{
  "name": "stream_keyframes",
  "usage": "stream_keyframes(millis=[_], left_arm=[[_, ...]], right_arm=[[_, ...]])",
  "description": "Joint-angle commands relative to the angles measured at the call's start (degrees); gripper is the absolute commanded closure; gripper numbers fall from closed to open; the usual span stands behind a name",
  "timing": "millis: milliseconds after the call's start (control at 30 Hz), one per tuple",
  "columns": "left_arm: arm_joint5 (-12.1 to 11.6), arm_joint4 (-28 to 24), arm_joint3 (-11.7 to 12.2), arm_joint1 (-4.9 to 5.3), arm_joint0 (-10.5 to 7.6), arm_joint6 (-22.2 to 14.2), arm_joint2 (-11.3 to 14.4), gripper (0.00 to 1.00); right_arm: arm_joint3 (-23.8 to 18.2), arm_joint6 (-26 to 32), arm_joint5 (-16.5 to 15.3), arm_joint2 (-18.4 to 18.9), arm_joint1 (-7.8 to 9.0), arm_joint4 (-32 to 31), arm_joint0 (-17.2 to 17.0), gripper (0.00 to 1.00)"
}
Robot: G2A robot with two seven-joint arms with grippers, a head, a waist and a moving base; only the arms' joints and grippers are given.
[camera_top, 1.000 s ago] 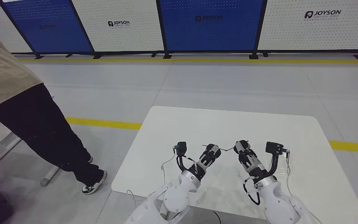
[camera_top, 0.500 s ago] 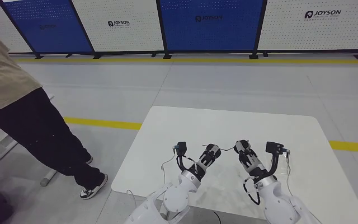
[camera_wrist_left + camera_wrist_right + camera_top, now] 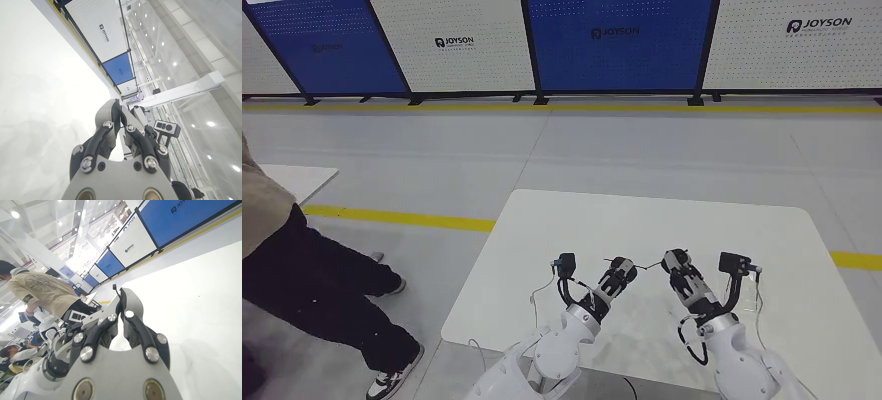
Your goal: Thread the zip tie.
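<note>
One zip tie (image 3: pixel 114 287), held over counter (image 3: pixel 542 255), long axis spanning gap between two grippers. Right gripper (image 3: pixel 121 293): jaws clamped on strap just behind head (head pokes past tips). Left gripper (image 3: pixel 119 106): jaws together, we think pinching tail. We judge both arms equally near; tail must curl toward head.

We see a white worktop (image 3: pixel 662 225) standing on a grey floor (image 3: pixel 542 150), a yellow line (image 3: pixel 422 219) to its left, and blue panels (image 3: pixel 620 45) and white panels (image 3: pixel 452 45) along the far side.
</note>
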Motion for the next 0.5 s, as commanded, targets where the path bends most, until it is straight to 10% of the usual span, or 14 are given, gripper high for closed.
stream_keyframes(millis=[0, 467], left_arm=[[0.0, 0.0, 0.0, 0.00, 0.00, 0.0, 0.0, 1.00], [0.0, 0.0, 0.0, 0.00, 0.00, 0.0, 0.0, 1.00]], right_arm=[[0.0, 0.2, 0.0, 0.1, -0.05, -0.1, 0.0, 1.00], [1.0, 1.5, 0.1, -0.6, -0.76, -0.3, 0.9, 1.00]])
